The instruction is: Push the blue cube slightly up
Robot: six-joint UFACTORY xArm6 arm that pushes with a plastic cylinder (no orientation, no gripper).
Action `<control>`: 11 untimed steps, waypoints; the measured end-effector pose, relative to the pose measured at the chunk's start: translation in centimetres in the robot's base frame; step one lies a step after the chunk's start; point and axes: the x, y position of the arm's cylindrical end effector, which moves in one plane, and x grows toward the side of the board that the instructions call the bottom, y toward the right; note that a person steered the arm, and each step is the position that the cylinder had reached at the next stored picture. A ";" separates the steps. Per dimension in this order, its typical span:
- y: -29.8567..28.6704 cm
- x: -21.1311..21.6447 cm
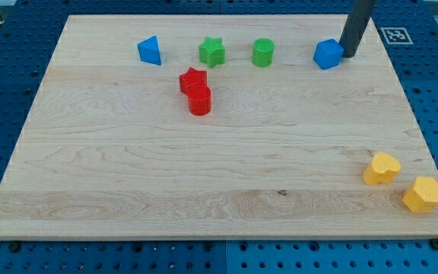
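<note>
Along the upper part of the wooden board [128,175], going left to right, sit a blue triangular block [150,50], a green star [212,51] and a green cylinder [263,52]. Below them a red star [192,79] touches a red cylinder [199,100]. In the upper right lies the blue cube [328,54], with my tip [347,54] touching its right side. There are no jaws here, only a rod. To move the cube up cleanly, I judge my tip should circle below it, centre, then nudge briefly. At lower right rest a yellow heart [381,168] and a yellow hexagon [423,194].
</note>
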 end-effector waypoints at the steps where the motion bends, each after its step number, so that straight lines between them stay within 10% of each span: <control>1: 0.0 0.0; 11: -4.1 4.4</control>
